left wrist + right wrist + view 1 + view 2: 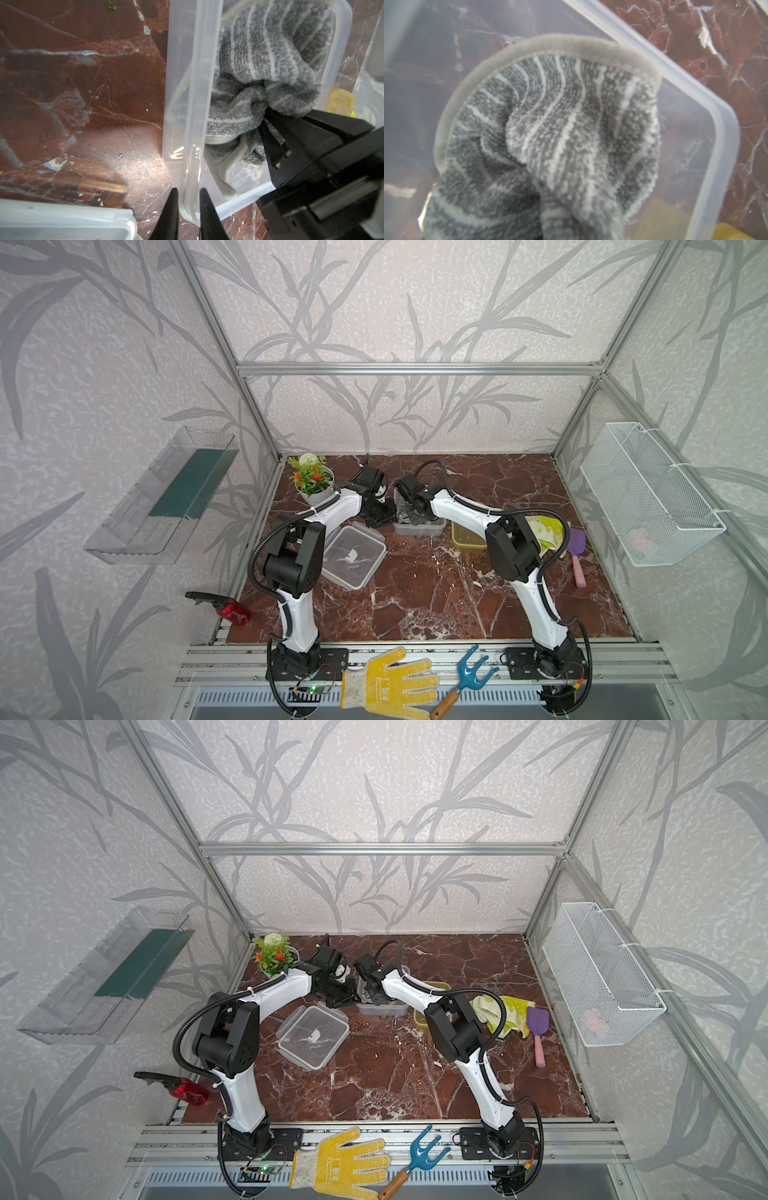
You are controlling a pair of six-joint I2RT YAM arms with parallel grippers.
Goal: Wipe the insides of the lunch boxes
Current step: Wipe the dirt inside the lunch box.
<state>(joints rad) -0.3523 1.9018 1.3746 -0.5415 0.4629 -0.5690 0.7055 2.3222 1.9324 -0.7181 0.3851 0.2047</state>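
The larger clear lunch box (419,527) (384,1009) stands open at the back middle of the marble floor. My left gripper (380,516) (189,191) is shut on its left wall, one finger inside and one outside. My right gripper (411,514) (266,118) reaches down into the box, shut on a bunched grey striped cloth (270,52) (560,128) that rests on the box's bottom. In the right wrist view the cloth hides the fingers. The box's clear lid (353,558) lies flat in front of the left arm. The smaller amber lunch box (467,541) (420,1021) sits just right of the clear one.
A flower pot (313,483) stands at the back left. A yellow-green cloth (546,531) and a purple scoop (577,556) lie on the right. A red spray bottle (230,608) lies front left. A wire basket (648,493) and a clear tray (162,497) hang on the side walls.
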